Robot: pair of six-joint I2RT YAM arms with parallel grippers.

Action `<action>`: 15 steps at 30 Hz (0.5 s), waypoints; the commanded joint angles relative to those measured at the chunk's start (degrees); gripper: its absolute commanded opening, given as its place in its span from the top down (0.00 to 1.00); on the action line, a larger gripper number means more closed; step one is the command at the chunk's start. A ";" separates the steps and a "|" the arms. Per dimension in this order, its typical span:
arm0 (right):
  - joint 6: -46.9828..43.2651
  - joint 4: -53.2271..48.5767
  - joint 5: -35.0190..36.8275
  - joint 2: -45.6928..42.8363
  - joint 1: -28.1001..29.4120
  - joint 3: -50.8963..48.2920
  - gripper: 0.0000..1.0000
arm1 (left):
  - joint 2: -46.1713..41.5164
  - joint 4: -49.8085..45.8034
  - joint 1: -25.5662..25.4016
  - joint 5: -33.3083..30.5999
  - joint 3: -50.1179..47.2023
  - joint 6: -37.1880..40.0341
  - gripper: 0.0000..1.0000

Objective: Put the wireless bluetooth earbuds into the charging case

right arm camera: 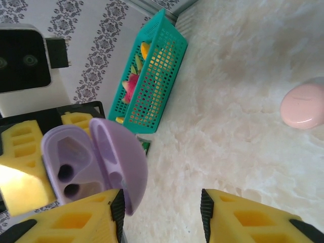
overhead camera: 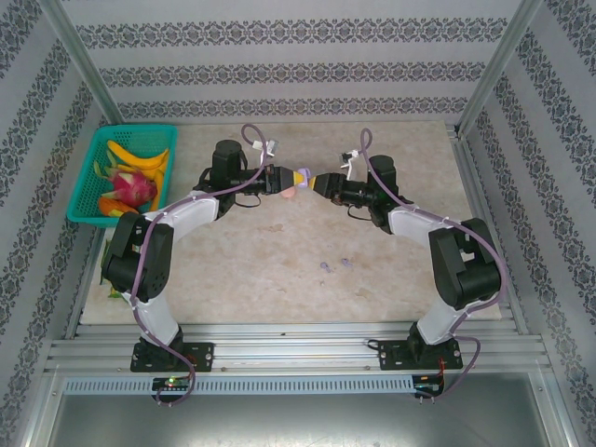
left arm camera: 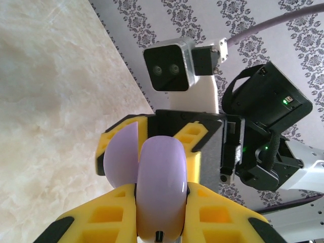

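My left gripper (overhead camera: 282, 179) (left arm camera: 161, 190) is shut on the light purple charging case (overhead camera: 303, 177) (left arm camera: 161, 187), held above the table's far middle. Its lid (right arm camera: 121, 167) stands open, showing two dark empty sockets in the body (right arm camera: 68, 167). My right gripper (overhead camera: 319, 182) (right arm camera: 162, 215) faces it with its jaws apart; the lid's rim rests against its left fingertip (right arm camera: 117, 207) and nothing lies between the pads. Two tiny purple earbuds (overhead camera: 325, 267) (overhead camera: 346, 263) lie on the table nearer the arm bases.
A closed pale pink case (overhead camera: 289, 196) (right arm camera: 302, 105) lies on the marble table (overhead camera: 279, 279) below the grippers. A teal basket (overhead camera: 93, 172) (right arm camera: 152, 76) of fruit stands at the far left. Patterned walls close in the table.
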 commanded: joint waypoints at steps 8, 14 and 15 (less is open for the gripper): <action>-1.28 -0.05 0.03 1.63 0.00 3.48 0.59 | 1.17 -0.68 -1.62 2.76 2.37 0.57 1.00; -1.28 -0.31 -0.09 2.04 -0.24 3.59 0.67 | 1.26 -0.85 -1.83 2.61 2.35 0.60 1.00; -1.27 -0.32 -0.20 1.99 -0.27 3.58 0.69 | 1.26 -1.01 -1.93 2.61 2.34 0.73 1.00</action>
